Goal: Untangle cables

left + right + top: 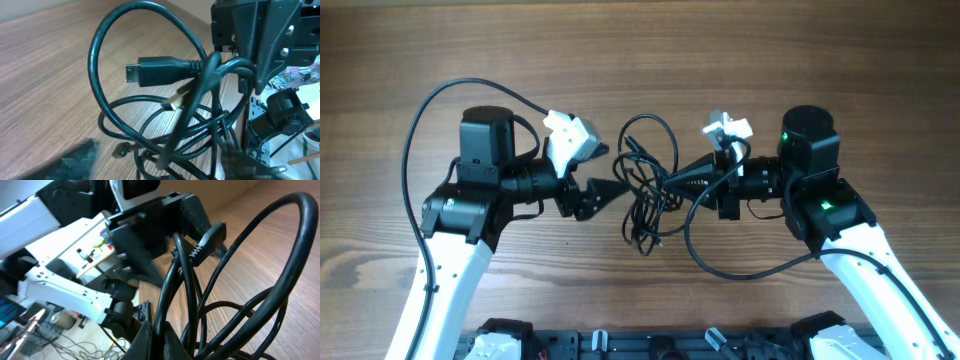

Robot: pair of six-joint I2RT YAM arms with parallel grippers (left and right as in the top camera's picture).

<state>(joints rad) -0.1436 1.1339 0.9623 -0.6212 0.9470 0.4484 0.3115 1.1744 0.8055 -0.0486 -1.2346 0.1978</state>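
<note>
The cables (645, 190) are thin black cords knotted in a loose bundle at the table's middle, between my two grippers. My right gripper (682, 182) points left and is shut on one cord; in the right wrist view the cord runs up out of its closed jaws (157, 340) among big loops (295, 255). My left gripper (615, 188) points right at the bundle's left edge. In the left wrist view its blurred fingers (155, 165) stand apart with cords between them. A black plug with a metal tip (155, 70) sticks out left inside a large loop.
The thicker black arm wires (420, 120) arc over the wood table (770, 60): one behind the left arm, one below the right gripper (740, 270). The arm bases stand along the front edge (650, 345).
</note>
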